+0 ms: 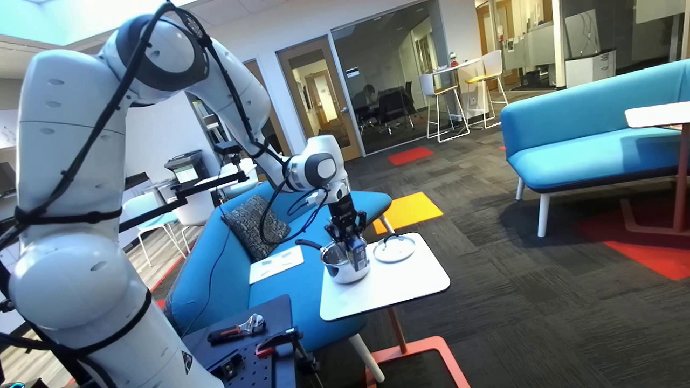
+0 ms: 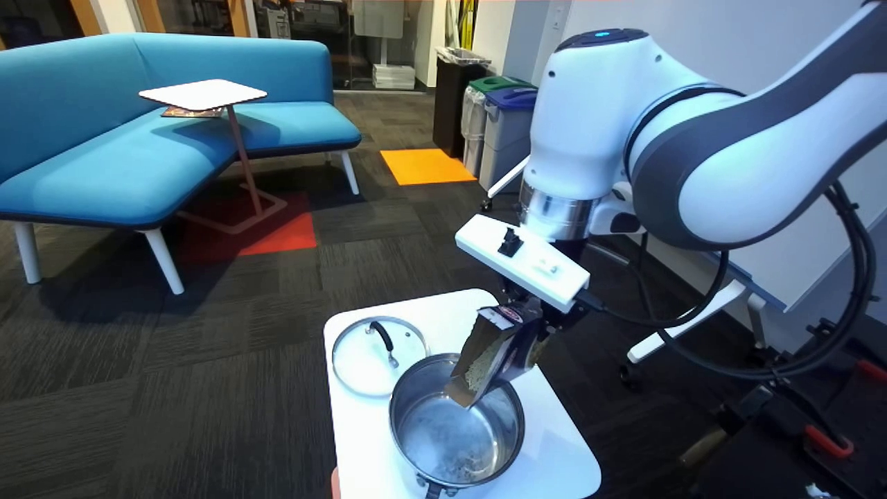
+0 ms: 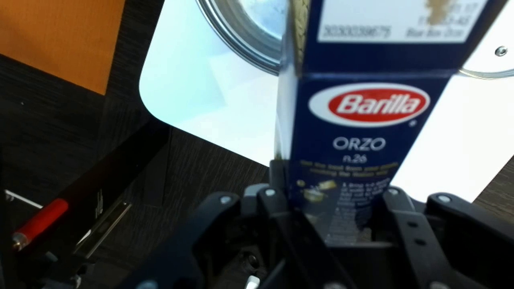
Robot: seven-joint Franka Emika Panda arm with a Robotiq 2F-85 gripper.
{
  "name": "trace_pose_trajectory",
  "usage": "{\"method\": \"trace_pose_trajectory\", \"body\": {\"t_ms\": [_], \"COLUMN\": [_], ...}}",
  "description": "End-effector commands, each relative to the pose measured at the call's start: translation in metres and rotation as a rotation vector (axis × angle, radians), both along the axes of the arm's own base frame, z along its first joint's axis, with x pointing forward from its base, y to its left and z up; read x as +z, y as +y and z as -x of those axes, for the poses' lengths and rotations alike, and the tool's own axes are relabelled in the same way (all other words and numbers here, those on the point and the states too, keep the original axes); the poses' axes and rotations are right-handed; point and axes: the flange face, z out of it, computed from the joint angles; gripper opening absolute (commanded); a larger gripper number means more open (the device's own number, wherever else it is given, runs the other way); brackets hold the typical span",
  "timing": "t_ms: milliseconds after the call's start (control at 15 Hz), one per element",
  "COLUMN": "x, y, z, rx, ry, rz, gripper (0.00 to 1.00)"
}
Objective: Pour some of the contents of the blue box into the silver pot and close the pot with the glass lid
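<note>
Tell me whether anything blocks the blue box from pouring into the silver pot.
Nothing visible stands in the way. The gripper holds the blue box tilted, its open end at the mouth of the silver pot, which is uncovered. The glass lid lies on the white table beside the pot, not between it and the box.

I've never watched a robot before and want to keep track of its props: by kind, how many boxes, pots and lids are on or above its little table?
Pot: 1, on the table
Lid: 1, beside the pot
Box: 1, held in the gripper, tilted over the pot
Total: 3
</note>
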Motion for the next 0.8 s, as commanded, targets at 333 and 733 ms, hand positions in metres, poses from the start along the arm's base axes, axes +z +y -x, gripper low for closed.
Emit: {"method": "trace_pose_trajectory", "body": {"t_ms": [333,733], "x": [0.021,0.024], "y": [0.036,0.062], "z": [-0.005,-0.003], "rx": [-0.065,-0.079], "ry": [0.002,0.005], "rz": [0.208,0.309], "gripper": [0.17,0.17]}}
